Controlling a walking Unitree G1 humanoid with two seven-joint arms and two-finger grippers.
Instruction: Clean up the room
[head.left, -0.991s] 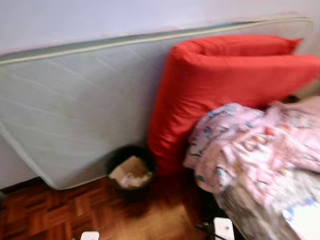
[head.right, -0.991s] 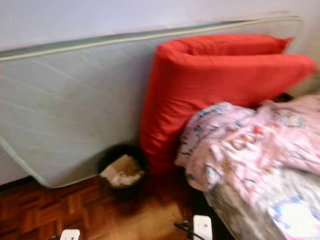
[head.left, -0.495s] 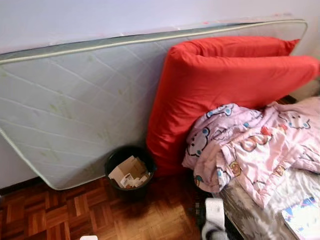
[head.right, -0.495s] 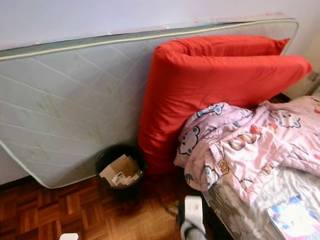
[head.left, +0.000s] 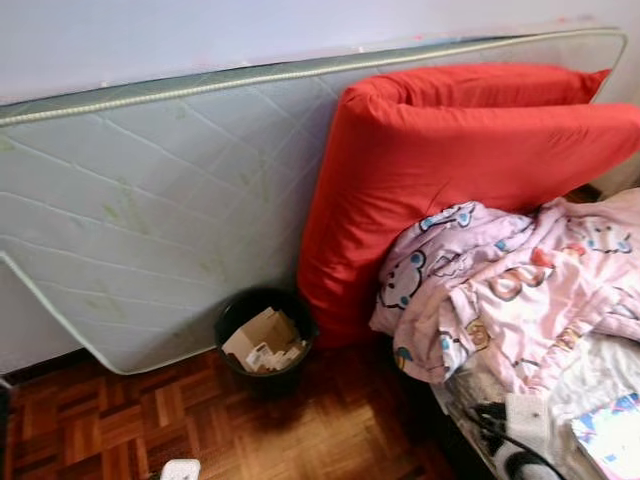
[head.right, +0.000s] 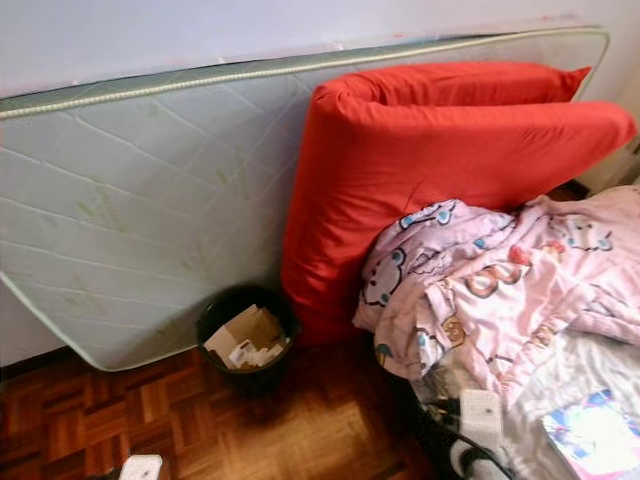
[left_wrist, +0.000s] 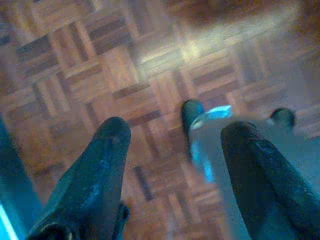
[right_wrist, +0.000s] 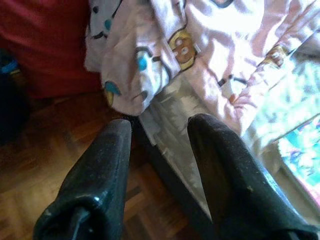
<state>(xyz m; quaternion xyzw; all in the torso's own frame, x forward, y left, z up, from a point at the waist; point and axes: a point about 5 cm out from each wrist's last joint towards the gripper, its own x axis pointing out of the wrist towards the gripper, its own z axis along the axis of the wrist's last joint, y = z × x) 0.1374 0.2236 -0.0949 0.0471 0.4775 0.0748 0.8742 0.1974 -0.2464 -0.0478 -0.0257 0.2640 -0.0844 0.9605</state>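
A pale quilted mattress (head.left: 150, 210) stands on its long edge against the wall, filling the left and middle of the head views. On the parquet floor (head.left: 120, 420) in front of its lower edge sits a black waste bin (head.left: 265, 340), upright and holding cardboard scraps and paper. The left gripper (left_wrist: 175, 165) hangs over the parquet in its wrist view, its two black fingers (left_wrist: 100, 170) spread wide with nothing between them; a blurred light-coloured object lies below, too unclear to name. Just right of the bin, a thick red folded mattress (head.left: 470, 170) leans against the pale one. In front of it and further right, a pink cartoon-print blanket (head.left: 500, 290) lies crumpled on the bed (head.right: 560, 385), draping over the bed's near edge. A colourful book or packet (head.right: 595, 440) rests on the bed at the far right. The right gripper (right_wrist: 160, 165) hovers above the bed's edge beside the blanket, fingers apart and empty.
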